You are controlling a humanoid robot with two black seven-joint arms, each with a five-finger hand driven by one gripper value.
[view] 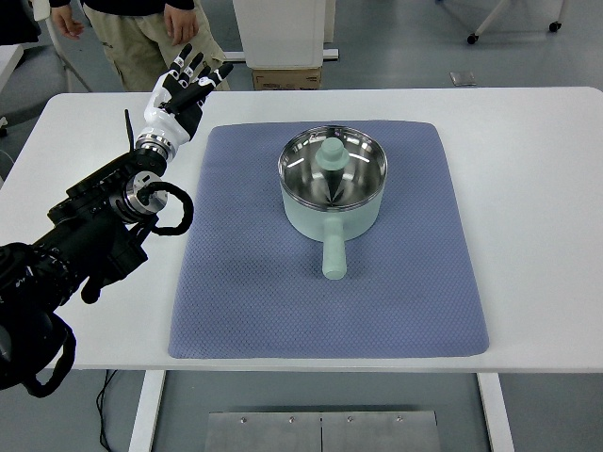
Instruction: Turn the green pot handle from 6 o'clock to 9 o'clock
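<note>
The green pot [332, 184] sits on the blue mat [245, 282] in the middle of the white table [537, 188], its handle [334, 255] pointing straight toward the robot. The left hand [185, 89] hovers way off past the mat's far left corner, fingers spread, holding nothing. A person [141, 33] stands behind the table.

White table [528, 169] carrying blue-purple mat [245, 301], flat at centre. Person [141, 38] in khaki trousers standing beyond far edge. Cardboard box [285, 77] on grey floor [396, 47] behind table.
</note>
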